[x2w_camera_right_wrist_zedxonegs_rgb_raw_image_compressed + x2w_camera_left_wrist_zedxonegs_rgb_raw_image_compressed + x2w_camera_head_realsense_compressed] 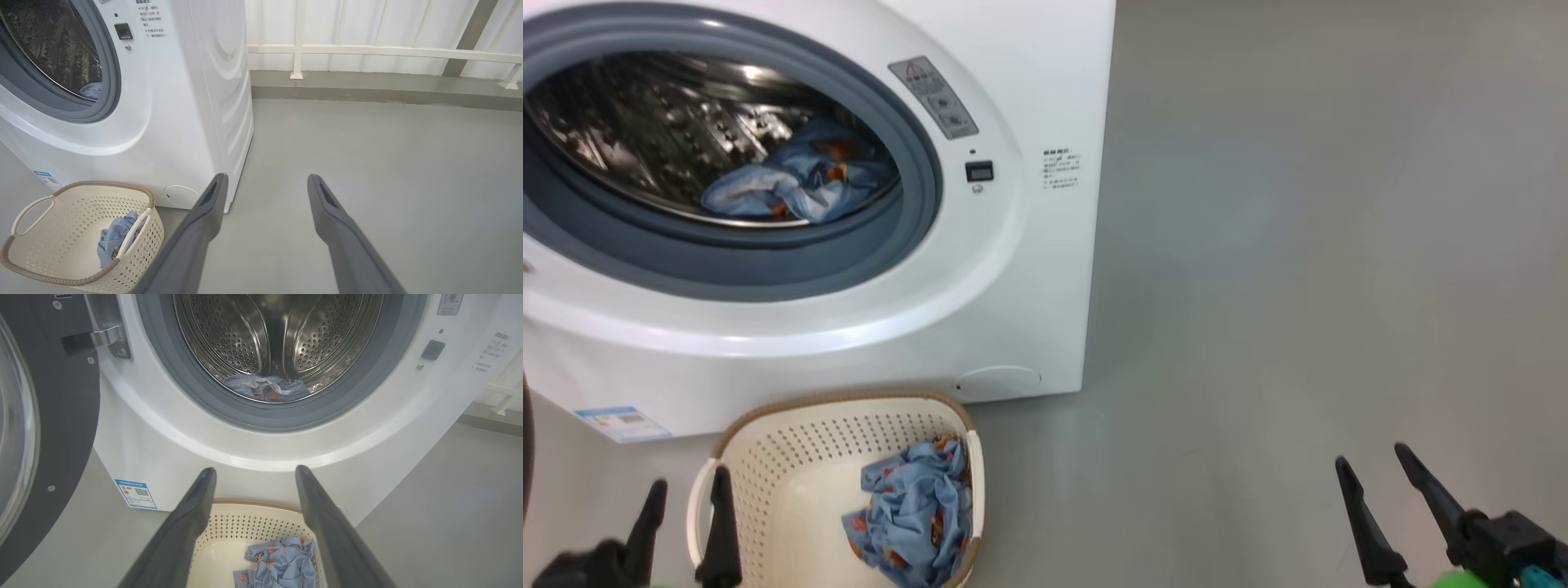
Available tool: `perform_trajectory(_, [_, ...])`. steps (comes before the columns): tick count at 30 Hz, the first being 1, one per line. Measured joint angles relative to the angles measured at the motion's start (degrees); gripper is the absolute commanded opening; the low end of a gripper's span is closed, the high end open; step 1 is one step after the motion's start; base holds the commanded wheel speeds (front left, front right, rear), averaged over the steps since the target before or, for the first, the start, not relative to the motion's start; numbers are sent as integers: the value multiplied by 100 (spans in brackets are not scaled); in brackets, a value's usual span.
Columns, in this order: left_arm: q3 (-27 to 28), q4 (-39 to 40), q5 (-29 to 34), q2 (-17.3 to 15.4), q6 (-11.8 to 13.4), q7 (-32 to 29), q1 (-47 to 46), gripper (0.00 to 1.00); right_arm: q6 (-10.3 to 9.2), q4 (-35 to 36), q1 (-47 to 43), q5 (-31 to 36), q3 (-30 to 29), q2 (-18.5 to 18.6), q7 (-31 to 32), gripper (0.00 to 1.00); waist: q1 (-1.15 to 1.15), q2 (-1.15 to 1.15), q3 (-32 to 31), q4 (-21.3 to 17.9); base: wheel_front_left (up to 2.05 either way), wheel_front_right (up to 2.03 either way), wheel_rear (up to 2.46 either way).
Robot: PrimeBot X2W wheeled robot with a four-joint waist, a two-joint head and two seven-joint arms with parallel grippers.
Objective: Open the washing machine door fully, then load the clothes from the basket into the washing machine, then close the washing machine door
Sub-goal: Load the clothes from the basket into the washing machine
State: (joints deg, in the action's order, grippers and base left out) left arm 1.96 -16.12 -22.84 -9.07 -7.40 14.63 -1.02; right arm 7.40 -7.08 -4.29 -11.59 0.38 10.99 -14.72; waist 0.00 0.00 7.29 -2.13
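Note:
The white washing machine (1029, 269) stands with its door (61, 428) swung wide to the left. One light blue garment (796, 184) lies inside the steel drum (278, 335). On the floor before the machine sits the cream basket (768, 482), holding another blue garment (915, 510) against its right side. My left gripper (686, 486) is open and empty at the basket's left rim; in the left wrist view its fingers (188, 522) straddle the basket (241, 526). My right gripper (1372, 461) hangs open and empty over bare floor, far right of the basket (61, 228).
Grey floor (1298, 286) stretches to the right of the machine. A white railing (367, 51) and a low grey kerb run along the far wall. A blue label sticker (135, 494) marks the machine's lower left front.

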Motion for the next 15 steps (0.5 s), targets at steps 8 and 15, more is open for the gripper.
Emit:
perform_trajectory(8, [232,502,165,120,0,0,710,100,0,20,-293,-19,-108,16,0,100,0,0,-319,-48,0,0,0])
perform_trajectory(15, [343,672,191,159,0,0,843,100,0,53,-307,-19,-144,14,0,100,0,0,-374,-90,0,0,0])
